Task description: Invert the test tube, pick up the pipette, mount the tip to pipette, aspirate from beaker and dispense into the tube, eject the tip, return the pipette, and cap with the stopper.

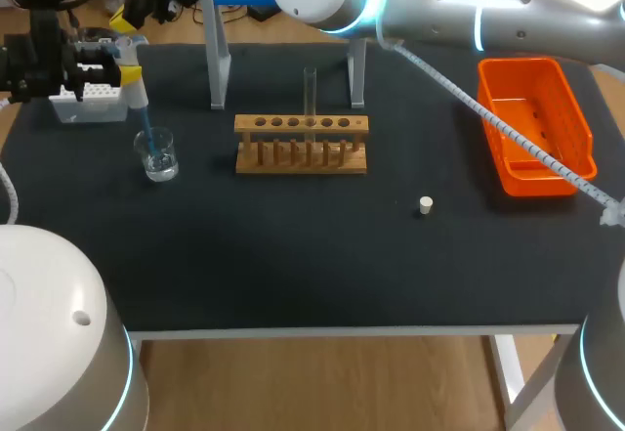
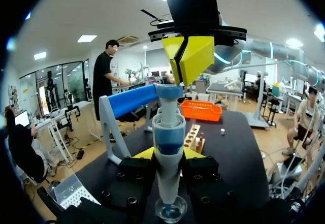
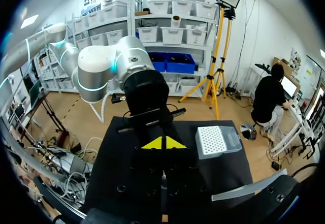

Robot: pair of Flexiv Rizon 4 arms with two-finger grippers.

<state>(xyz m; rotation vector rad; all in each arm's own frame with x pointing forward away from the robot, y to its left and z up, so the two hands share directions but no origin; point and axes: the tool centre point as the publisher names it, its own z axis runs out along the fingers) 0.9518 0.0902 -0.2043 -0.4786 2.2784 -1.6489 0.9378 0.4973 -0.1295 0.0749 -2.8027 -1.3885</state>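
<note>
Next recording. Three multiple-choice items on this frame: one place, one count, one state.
1. The small white cylindrical stopper lies: A on the black table mat, right of the wooden rack; B held aloft; C on the floor.
2. Clear glass test tubes upright in the rack: A none; B one; C three.
3. The left claw is: A open; B shut on nothing; C shut on the blue-and-white plastic pipette.
Answers: A, the head view shows it alone on the mat; B, a single tube rises from the rack; C, yellow tips flank the pipette body on both sides.
</note>
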